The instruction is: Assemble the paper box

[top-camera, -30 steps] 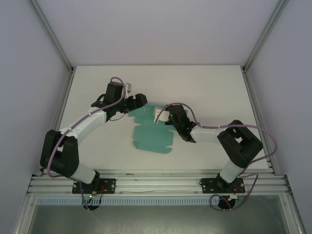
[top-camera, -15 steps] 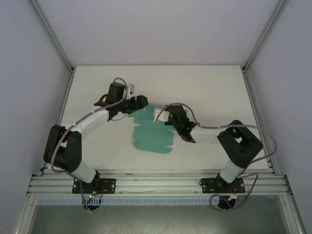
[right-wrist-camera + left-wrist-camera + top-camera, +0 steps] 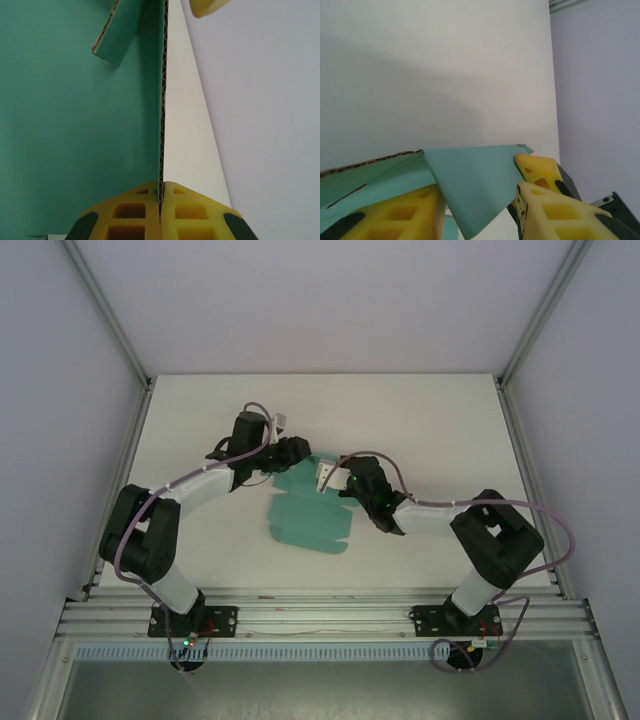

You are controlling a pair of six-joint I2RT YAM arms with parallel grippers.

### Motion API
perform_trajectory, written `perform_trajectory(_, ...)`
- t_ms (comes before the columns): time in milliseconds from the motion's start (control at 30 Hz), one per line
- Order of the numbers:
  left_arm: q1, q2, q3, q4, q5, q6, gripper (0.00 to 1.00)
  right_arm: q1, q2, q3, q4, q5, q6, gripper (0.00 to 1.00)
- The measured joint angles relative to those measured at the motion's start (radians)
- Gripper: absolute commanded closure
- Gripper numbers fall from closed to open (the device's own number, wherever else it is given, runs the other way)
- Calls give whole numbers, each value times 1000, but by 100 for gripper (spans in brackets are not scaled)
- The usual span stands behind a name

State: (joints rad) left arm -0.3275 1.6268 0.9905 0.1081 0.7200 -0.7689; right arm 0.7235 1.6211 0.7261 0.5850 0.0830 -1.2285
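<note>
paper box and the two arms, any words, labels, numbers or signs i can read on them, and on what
No readable text in any view.
Paper box: plain teal card, no print on the faces that show.
Left pincer and right pincer: plain yellow fingers, no markings.
Arms: any label in the top view is too small to tell.
</note>
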Motion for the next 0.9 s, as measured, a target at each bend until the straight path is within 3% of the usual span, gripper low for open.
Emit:
perform_trajectory(267,-5,-3,-19,21,-31,-16,67,0,-3,-1,4,4,5,100)
perform_trajectory(400,-11,-49,-57,-14,-80,19,42,1,-3,-3,4,3,5,100)
perform_trajectory(667,-3,-269,-165,-169,-257,124,16,3,-3,-3,3,3,5,100)
perform_trajectory(800,45,-373,-249,-243,-350,156,0,2,-3,-3,3,3,5,100)
perform_trajectory(900,98,-431,-324,-286,-412,169,0,2,-8,-3,-2,3,12,100)
